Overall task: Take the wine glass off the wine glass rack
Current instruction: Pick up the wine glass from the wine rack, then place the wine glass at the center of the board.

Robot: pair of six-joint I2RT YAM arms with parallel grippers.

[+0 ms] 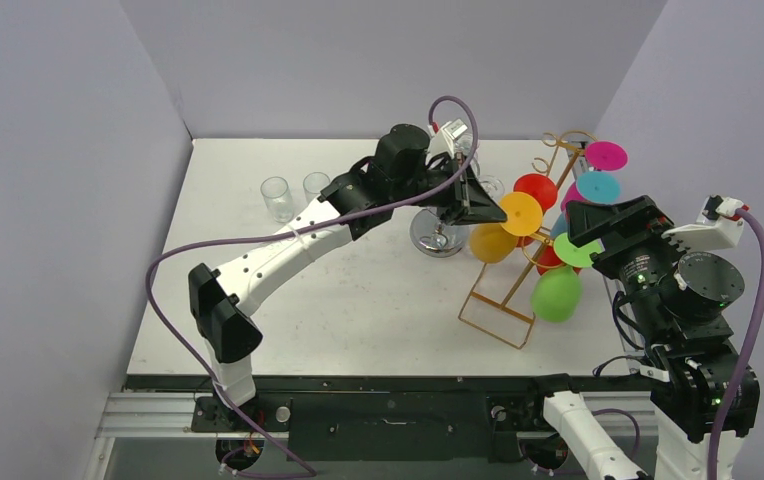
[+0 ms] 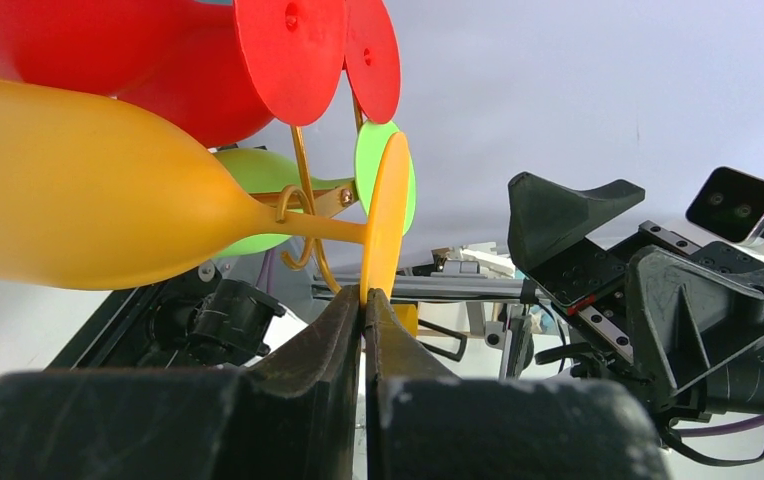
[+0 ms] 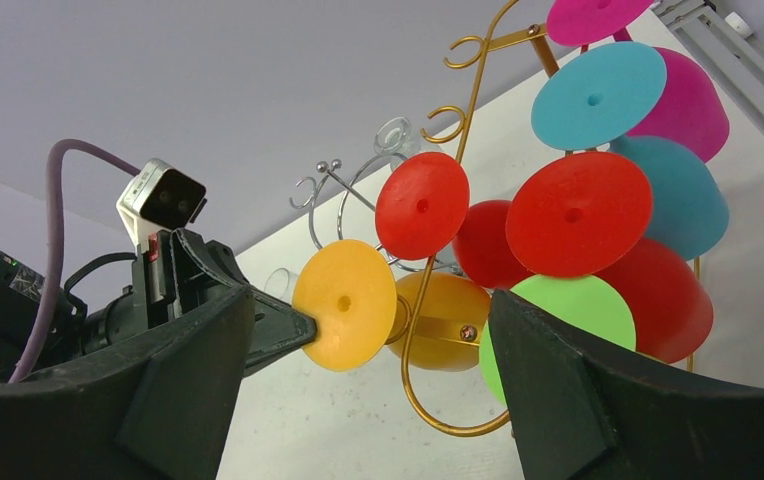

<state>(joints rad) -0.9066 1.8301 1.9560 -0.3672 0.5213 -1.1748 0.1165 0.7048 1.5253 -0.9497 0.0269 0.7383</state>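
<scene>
A gold wire wine glass rack (image 1: 503,300) stands right of centre on the table, hung with several coloured plastic glasses. An orange wine glass (image 1: 493,243) hangs on its left side, stem through a gold hook (image 2: 303,215). My left gripper (image 1: 498,212) is shut on the edge of the orange glass's foot disc (image 2: 386,220), fingertips (image 2: 348,310) pinching its lower rim. The right gripper (image 1: 580,232) stands open at the rack's right side. In the right wrist view the orange foot (image 3: 346,305) and the left gripper's tip (image 3: 293,325) show between its open fingers (image 3: 188,370).
Red (image 1: 535,188), teal (image 1: 596,186), magenta (image 1: 606,155) and green (image 1: 556,293) glasses crowd the rack. A silver stand (image 1: 438,235) sits under the left wrist. Two clear tumblers (image 1: 278,195) stand at the back left. Grey walls close in the table.
</scene>
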